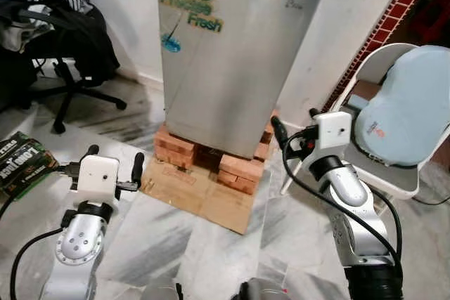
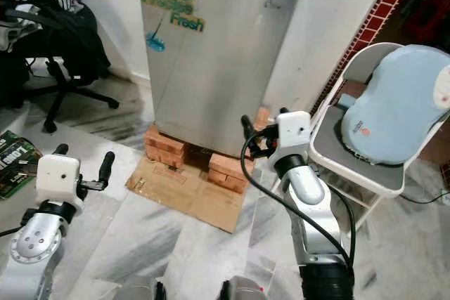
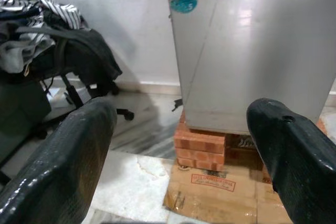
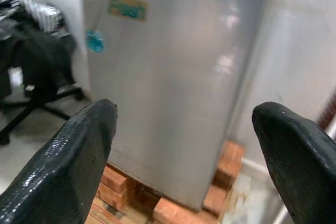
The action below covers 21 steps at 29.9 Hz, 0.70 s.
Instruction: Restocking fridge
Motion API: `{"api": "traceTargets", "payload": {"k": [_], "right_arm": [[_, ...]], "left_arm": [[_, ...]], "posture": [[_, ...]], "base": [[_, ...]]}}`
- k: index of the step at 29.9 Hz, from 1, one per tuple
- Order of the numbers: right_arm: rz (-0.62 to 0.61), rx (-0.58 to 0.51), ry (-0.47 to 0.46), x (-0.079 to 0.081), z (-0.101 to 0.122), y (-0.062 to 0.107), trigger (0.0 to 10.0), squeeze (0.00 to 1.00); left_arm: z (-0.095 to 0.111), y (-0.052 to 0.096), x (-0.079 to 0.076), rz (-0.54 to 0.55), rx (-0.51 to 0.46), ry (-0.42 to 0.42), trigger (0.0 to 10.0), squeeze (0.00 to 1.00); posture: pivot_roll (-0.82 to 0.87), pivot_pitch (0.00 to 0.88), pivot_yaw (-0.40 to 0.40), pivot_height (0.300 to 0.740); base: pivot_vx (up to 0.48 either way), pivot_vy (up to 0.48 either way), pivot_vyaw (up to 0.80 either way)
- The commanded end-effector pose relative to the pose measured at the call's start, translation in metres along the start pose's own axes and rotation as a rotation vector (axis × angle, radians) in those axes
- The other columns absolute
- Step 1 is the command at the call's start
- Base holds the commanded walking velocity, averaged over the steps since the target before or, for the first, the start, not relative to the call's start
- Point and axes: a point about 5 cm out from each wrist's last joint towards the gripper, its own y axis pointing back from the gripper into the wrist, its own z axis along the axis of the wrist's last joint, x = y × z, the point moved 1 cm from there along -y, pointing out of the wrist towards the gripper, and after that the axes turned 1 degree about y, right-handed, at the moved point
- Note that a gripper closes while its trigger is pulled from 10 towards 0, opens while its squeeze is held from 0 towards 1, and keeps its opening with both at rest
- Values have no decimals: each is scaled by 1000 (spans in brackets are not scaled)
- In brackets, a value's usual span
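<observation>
Both grippers empty, fingers spread: left gripper (image 1: 112, 166) low, short of fridge (image 1: 232, 61); right gripper (image 1: 295, 128) nearer, at fridge's right lower corner; door shut, fridge upright on bricks (image 1: 239, 170)

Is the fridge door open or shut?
Shut. The fridge shows one flat silver front with no gap and nothing of its inside. Both the left gripper and right gripper are open, apart from it.

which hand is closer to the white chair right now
Right. The right hand is raised just beside the white chair, by its front leg. The left hand is low across the floor, short of the fridge.
</observation>
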Motion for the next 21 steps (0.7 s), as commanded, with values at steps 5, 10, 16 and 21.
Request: {"api": "traceTargets", "payload": {"k": [5, 10, 16, 21], "right_arm": [[-131, -12, -52, -8, 5, 0, 10000, 0], [-115, -15, -35, -7, 10, 0, 10000, 0], [-138, -15, -28, -13, 12, -2, 10000, 0], [-142, -16, -28, -13, 14, -3, 10000, 0]], "left_arm": [[-8, 0, 12, 105, 47, 35, 10000, 0], [-8, -1, 11, 79, 51, 18, 10000, 0], [-9, -5, 9, 81, 52, 26, 10000, 0], [-9, -7, 7, 83, 54, 40, 10000, 0]], "posture": [[34, 60, -50, 740], [15, 66, -56, 740], [5, 65, -52, 740], [2, 66, -48, 740]], "base": [[0, 476, 0], [0, 475, -730], [0, 474, -800], [0, 472, -800]]}}
